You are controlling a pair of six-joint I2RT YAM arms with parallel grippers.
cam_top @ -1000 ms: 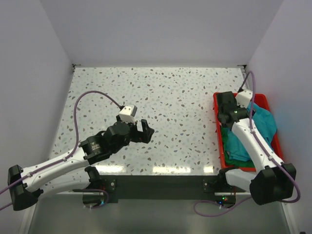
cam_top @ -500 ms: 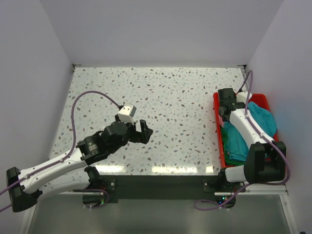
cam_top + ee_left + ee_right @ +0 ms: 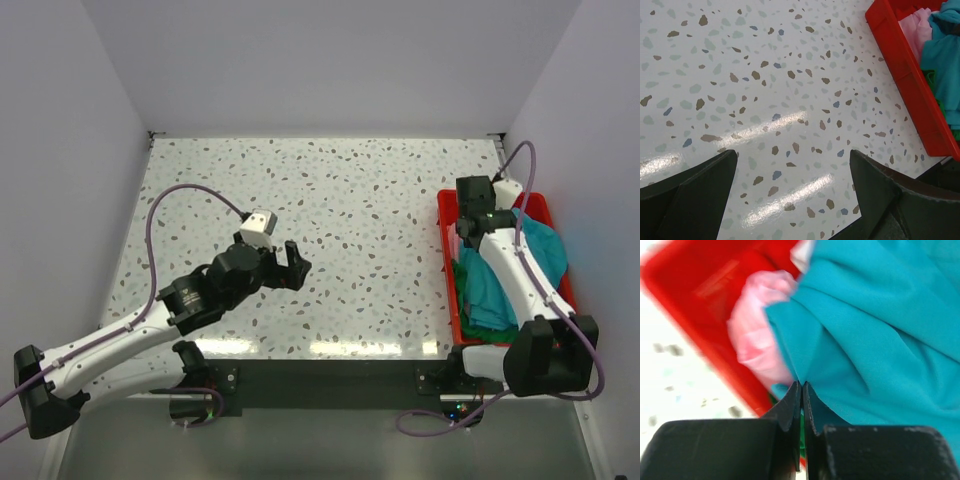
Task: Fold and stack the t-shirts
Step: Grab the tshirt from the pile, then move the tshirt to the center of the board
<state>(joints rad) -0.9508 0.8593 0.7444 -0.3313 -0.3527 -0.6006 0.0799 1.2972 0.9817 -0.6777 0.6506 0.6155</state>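
Note:
The t-shirts lie crumpled in a red bin (image 3: 447,272) at the right edge of the table. A teal t-shirt (image 3: 880,330) is on top, with a pink one (image 3: 760,325) beside it and a bit of green (image 3: 931,77) underneath. My right gripper (image 3: 801,385) is down in the bin, shut on a pinched fold of the teal t-shirt (image 3: 545,250). My left gripper (image 3: 792,155) hangs open over the bare speckled table, left of the middle, with nothing between its fingers. From above, the left gripper (image 3: 295,265) is far from the bin.
The red bin (image 3: 905,65) has raised walls and sits close to the right wall. Speckled tabletop (image 3: 350,200) stretches between the two arms. White walls close the table in on the left, back and right.
My right gripper has gone from open to shut, pinching the teal cloth, and its wrist has shifted slightly toward the back of the bin. The left arm has barely moved.

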